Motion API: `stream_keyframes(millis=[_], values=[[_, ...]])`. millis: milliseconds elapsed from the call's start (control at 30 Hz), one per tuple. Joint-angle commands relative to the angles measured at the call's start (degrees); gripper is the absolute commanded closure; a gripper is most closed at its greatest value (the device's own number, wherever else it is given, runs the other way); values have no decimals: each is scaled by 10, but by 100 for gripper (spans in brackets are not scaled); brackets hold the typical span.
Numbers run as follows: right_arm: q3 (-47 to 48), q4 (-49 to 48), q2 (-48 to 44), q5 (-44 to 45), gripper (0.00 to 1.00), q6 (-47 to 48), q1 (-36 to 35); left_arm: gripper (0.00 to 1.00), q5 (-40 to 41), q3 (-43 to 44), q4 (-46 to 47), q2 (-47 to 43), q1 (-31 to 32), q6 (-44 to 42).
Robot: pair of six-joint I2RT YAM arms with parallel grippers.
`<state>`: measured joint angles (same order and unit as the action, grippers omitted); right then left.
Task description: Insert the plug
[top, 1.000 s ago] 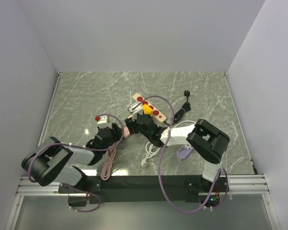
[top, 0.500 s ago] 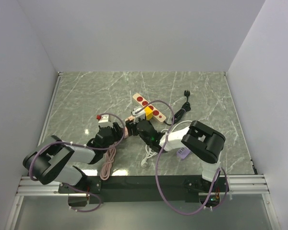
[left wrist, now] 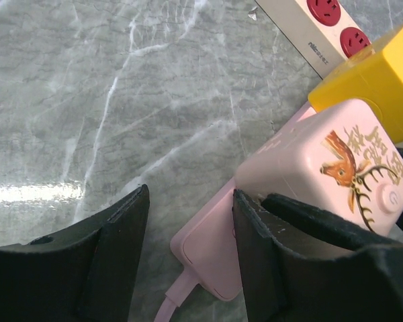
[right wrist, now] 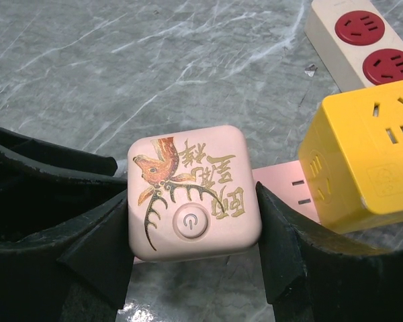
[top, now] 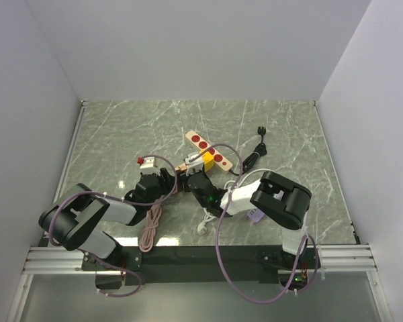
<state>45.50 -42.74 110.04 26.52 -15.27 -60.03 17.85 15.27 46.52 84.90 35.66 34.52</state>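
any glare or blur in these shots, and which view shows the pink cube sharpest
Left wrist: a white glare streak on the marble table at the left edge, and the left gripper's fingers are dark and soft. Right wrist: the pink cube and its deer print are sharpest here, with a small glare patch on the table at the bottom edge. Top external: mostly soft light with a few glare spots on the table, but the yellow plug is tiny.

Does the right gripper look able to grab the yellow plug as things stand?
Probably not yet: the right gripper is closed around the pink deer-print cube, with the yellow plug just outside its grasp.
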Motion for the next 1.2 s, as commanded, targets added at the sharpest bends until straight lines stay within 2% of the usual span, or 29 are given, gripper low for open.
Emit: stream_keyframes(millis=[0, 267, 467, 633, 900, 1167], values=[[-69, 366, 139, -218, 100, -154, -105, 42, -13, 3, -14, 4, -8, -10], [-58, 388, 156, -215, 100, -170, -121, 43, 8, -4, -41, -28, -10, 4], [-37, 403, 177, -213, 100, -163, -126, 43, 22, -4, -88, -87, -10, 11], [-2, 412, 186, -195, 100, -151, -123, 42, 69, -23, -117, -177, -10, 17], [87, 404, 182, -182, 100, -83, -87, 39, 127, -42, -183, -342, -10, 11], [203, 385, 187, -180, 100, 25, -52, 39, 149, -38, -248, -430, -10, 4]])
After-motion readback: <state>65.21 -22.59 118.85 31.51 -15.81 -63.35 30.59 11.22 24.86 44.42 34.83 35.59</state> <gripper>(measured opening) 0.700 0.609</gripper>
